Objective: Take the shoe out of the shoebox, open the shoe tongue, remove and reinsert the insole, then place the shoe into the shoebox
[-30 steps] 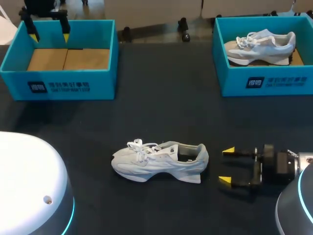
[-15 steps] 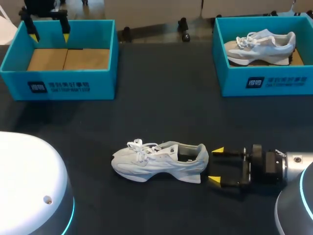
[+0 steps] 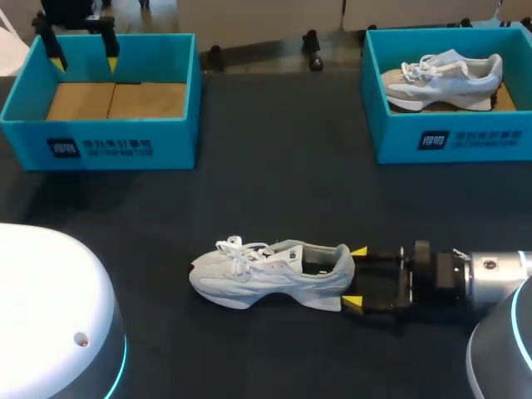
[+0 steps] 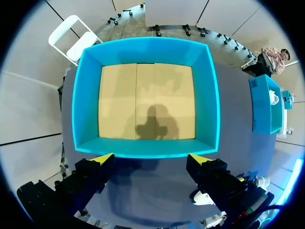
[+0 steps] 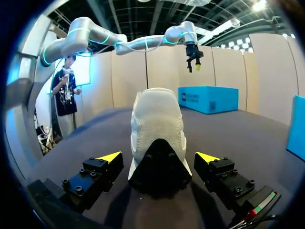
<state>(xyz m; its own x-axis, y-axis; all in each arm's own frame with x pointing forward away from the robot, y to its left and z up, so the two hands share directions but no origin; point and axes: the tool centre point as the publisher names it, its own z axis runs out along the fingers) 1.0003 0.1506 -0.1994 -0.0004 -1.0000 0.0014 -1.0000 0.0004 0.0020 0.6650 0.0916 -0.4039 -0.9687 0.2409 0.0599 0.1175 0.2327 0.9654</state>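
The right fingers (image 3: 356, 277) are spread wide and lie low along the counter, their yellow tips on either side of the heel of the loose sneaker. From the right wrist view a gap shows on each side of the heel, so neither tip touches it. The left fingers (image 3: 84, 60) are spread too. They hang over the far-left box, pointing straight down into it and holding nothing.

The broad dark counter (image 3: 266, 174) carries everything. At its far left corner sits an open teal cardboard shoebox (image 3: 100, 143), its tan cardboard floor showing. Well apart from it, at the far right corner, stands a second teal shoebox (image 3: 449, 137). A pale grey-and-white laced sneaker (image 3: 440, 79) stands inside that one, on its sole.

The shoe being worked on, a white-grey mesh sneaker with white laces (image 3: 266, 278), stands upright on its sole near the front middle of the counter, outside both boxes. Its toe points toward the left arm's side and its heel toward the right arm.
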